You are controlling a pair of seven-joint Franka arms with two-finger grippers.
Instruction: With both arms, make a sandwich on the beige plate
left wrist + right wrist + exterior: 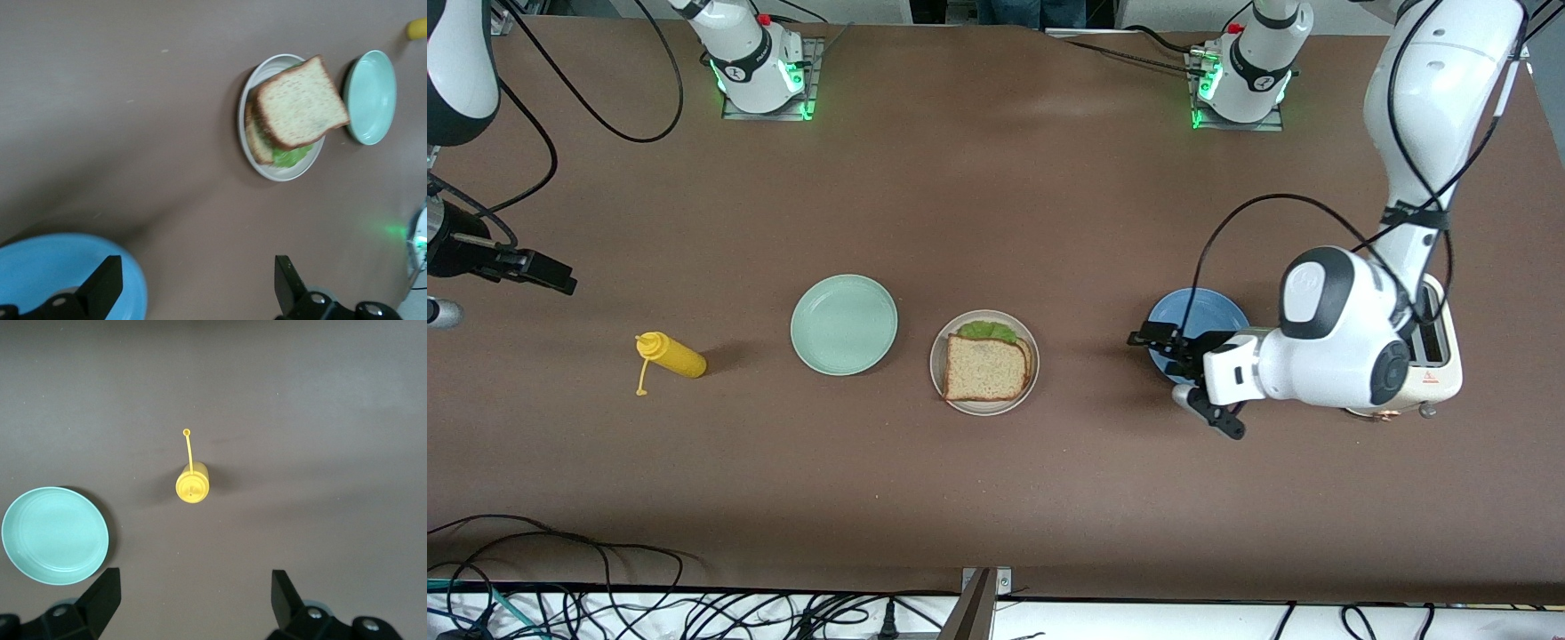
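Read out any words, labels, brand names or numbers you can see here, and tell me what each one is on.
No text can be read.
Toaster: a small red mark on its side, too small to read.
Arm bases: round dark marks, too blurred to read.
Yellow squeeze bottle, plates and sandwich: no lettering visible.

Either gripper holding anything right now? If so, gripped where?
Nothing held. Left gripper hangs open over the round blue plate; right gripper open at the right arm's end of the table.
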